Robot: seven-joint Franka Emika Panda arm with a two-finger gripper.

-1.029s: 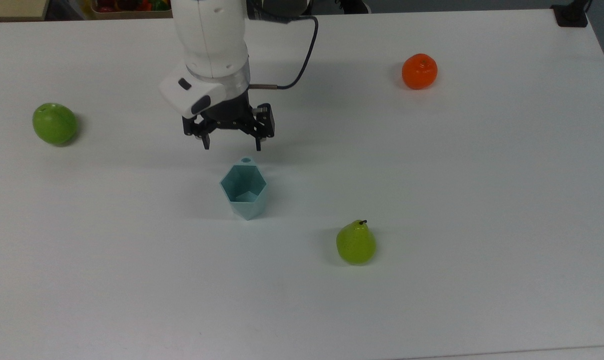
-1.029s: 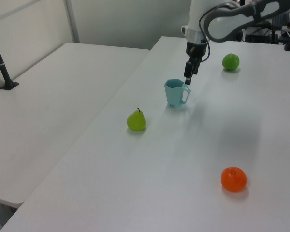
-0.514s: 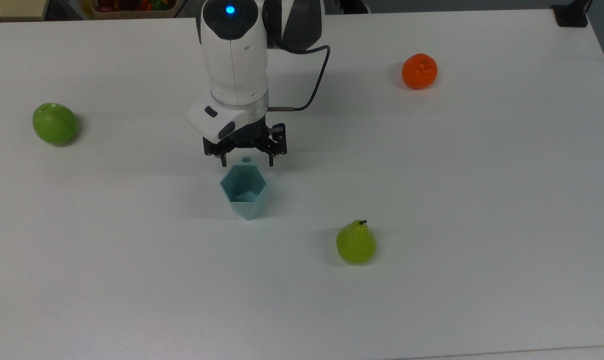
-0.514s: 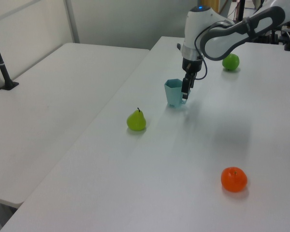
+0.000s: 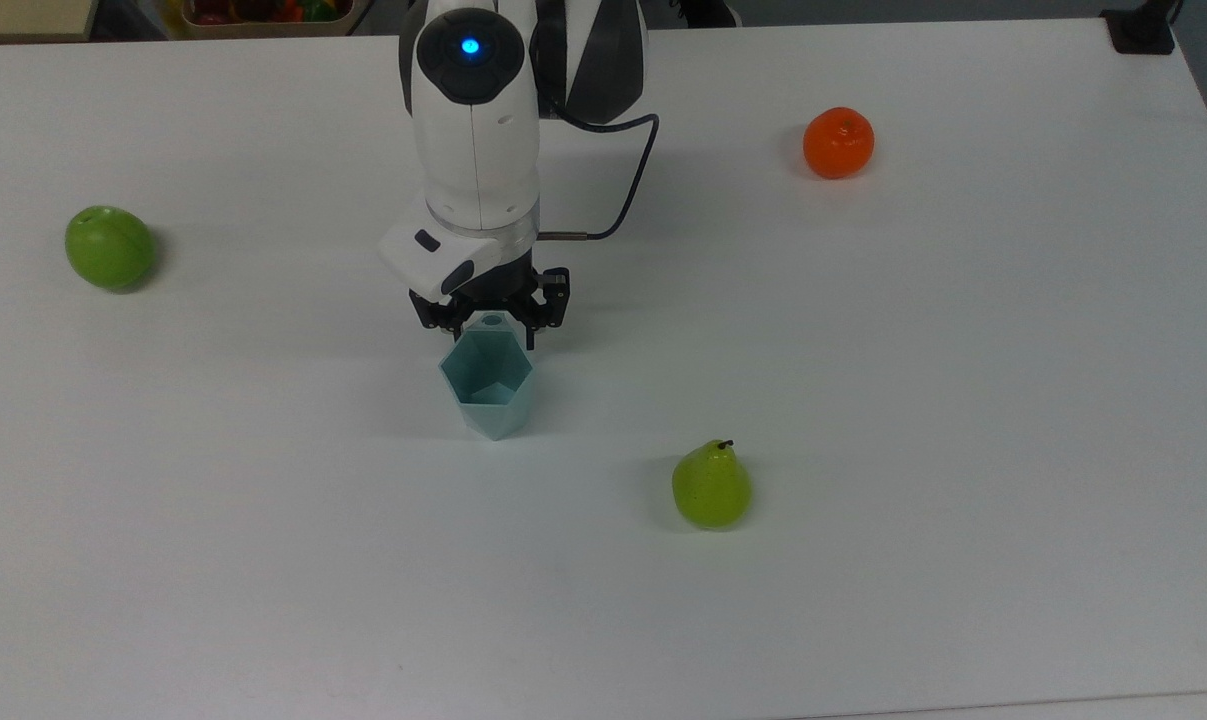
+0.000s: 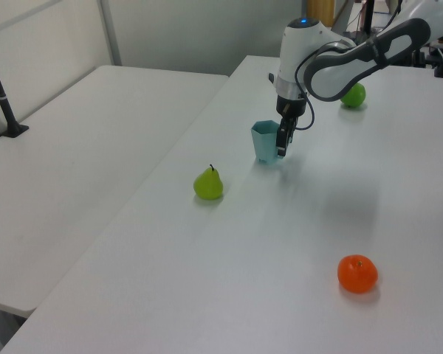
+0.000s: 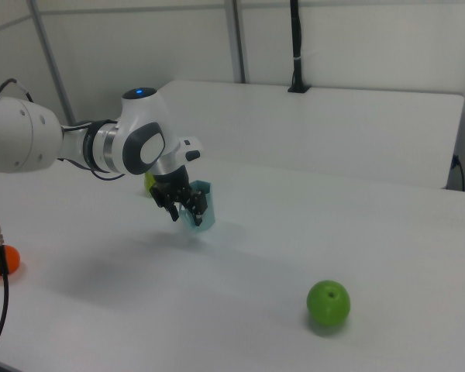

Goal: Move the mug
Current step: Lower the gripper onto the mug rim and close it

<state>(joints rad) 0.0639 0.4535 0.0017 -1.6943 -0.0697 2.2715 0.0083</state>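
In the top view we see, from left to right, a green apple [image 5: 109, 247] at the far left of the white table [image 5: 963, 400], then the gripper [image 5: 490, 338] with the teal mug [image 5: 488, 382] upright near the middle, a pear [image 5: 711, 486] nearer us, and an orange [image 5: 838, 142] far right. The gripper's fingers straddle the mug's handle tab, spread slightly; we cannot tell whether they touch it. The left view hides that handle behind the gripper [image 6: 282, 144]; the right view shows the mug [image 7: 199, 206] partly behind the gripper [image 7: 183, 211].
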